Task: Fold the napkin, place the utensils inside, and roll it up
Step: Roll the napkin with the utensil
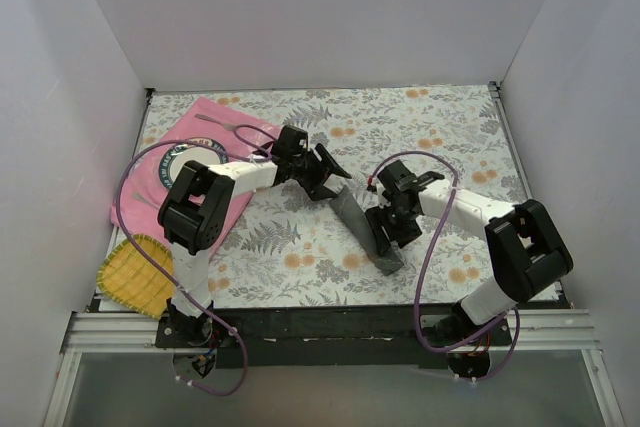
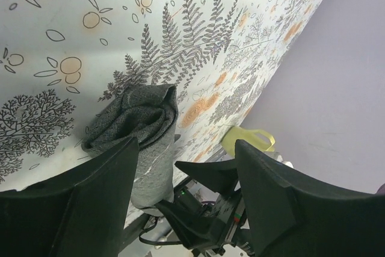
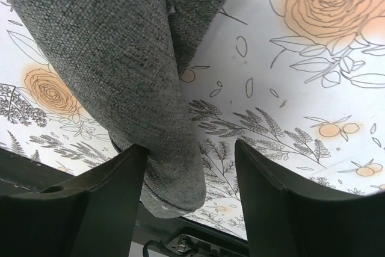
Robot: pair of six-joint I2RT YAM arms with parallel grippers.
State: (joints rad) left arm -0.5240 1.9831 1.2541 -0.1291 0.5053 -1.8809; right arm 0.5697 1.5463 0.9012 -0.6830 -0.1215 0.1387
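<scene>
Your napkin (image 1: 362,229) roll lies diagonally on the bench (image 1: 450,127), far end toward the left claw (image 2: 186,148), near end between the right claw (image 3: 189,148) fingers. Both claws spread, gripping nothing; right's closer.
</scene>
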